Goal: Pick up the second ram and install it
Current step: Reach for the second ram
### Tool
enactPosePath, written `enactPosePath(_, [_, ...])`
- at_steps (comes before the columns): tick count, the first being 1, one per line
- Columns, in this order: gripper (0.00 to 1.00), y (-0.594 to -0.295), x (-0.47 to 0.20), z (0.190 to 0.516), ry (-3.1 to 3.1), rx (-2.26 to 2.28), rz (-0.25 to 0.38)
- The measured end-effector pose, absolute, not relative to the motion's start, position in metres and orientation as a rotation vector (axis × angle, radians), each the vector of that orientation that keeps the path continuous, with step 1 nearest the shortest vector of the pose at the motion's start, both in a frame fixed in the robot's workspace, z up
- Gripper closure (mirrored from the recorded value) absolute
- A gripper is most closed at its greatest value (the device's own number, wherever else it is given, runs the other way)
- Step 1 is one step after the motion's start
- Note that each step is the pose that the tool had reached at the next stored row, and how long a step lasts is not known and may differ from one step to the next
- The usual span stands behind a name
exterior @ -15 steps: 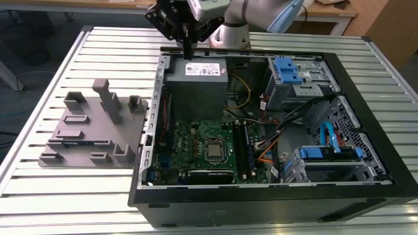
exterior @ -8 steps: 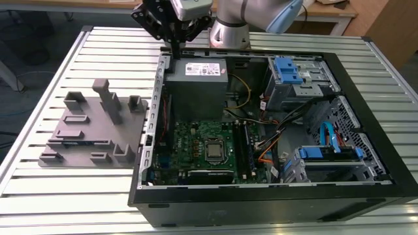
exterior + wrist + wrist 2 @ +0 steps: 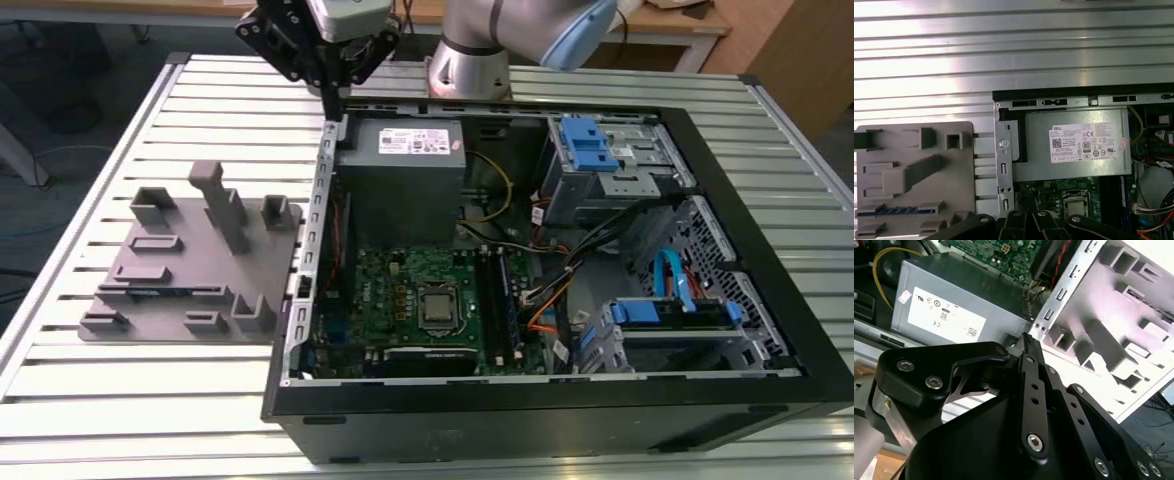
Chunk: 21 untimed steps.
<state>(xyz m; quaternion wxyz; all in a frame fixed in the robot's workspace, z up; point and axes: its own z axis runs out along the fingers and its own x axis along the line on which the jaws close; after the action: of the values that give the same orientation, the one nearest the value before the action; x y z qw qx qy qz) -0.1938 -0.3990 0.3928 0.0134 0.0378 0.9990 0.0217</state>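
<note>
Black end effector [image 3: 328,100] hangs clenched on nothing above the open black computer case [image 3: 534,425], with the thin blue-green second ram [image 3: 154,292] slotted in the grey plastic fixture plate [image 3: 200,280] at its seven o'clock.

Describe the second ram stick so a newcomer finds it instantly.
Look at the grey fixture plate to the exterior view's left of the open computer case. The second ram is the thin blue strip slotted into it, the only coloured thing among grey posts.
</note>
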Motion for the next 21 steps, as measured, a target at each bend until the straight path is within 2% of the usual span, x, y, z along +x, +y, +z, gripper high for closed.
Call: enactPosePath(21, [0.93, -0.399, -0.24, 0.378, 3.112, 0.118, 0.067])
